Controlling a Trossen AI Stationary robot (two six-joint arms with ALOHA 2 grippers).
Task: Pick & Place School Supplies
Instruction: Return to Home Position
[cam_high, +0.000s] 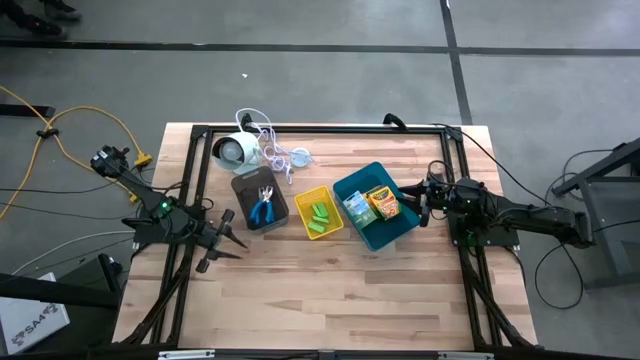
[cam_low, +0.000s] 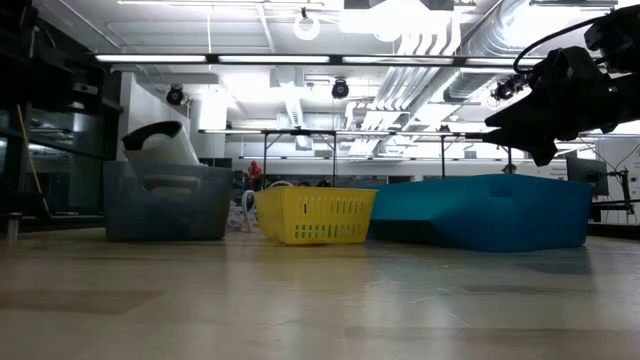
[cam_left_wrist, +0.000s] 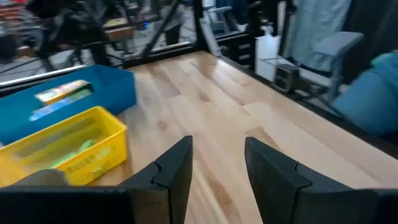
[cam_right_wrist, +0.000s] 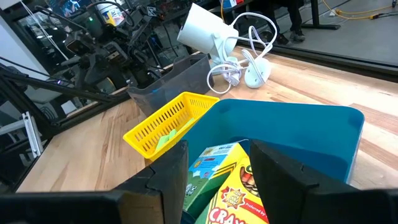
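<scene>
A pair of blue-handled pliers (cam_high: 263, 208) lies in the grey tray (cam_high: 245, 188). Bright-green blocks (cam_high: 320, 217) lie in the yellow tray (cam_high: 318, 195). A green pack (cam_high: 357, 207) and a yellow-orange crayon box (cam_high: 384, 204) lie in the blue tray (cam_high: 395, 232). My left gripper (cam_high: 230, 234) hovers open over bare wood near the table's left edge, pointing across the wood in front of the trays, with nothing between its fingers (cam_left_wrist: 174, 168). My right gripper (cam_high: 417, 203) hangs open above the blue tray's right rim. It looks down past its fingers (cam_right_wrist: 281, 174) at the crayon box (cam_right_wrist: 231, 190) and stays clear of it.
A white round device (cam_high: 235, 150) with a coiled white cord (cam_high: 280, 152) lies behind the grey tray near the far edge. A black frame (cam_high: 320, 129) borders the table. Bare wood (cam_high: 320, 300) stretches from the trays to the near edge.
</scene>
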